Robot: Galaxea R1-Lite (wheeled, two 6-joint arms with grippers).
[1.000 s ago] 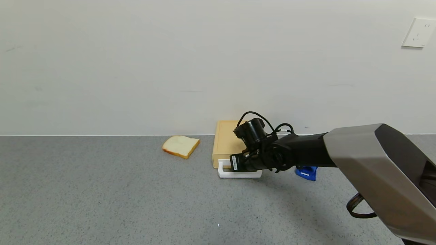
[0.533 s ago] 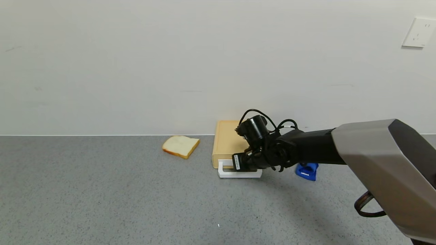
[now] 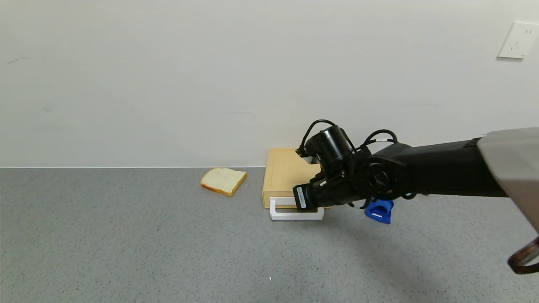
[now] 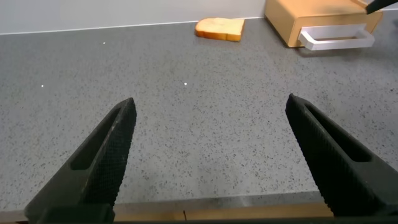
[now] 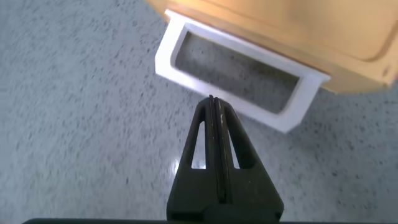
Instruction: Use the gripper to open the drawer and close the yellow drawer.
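Note:
The yellow drawer sits shut in its flat casing against the back wall, its white loop handle sticking out toward me. My right gripper hangs just above the handle's right part. In the right wrist view its fingers are pressed together and hold nothing, with the tips over the handle's front bar. My left gripper is open and empty, well above the bare counter far from the drawer.
A bread slice lies left of the drawer; it also shows in the left wrist view. A small blue object lies right of the drawer, under my right arm. The grey counter ends at the white wall, which has a socket.
My right gripper has risen and shifted a little right, from down at the handle to just above it. The drawer and handle have not moved.

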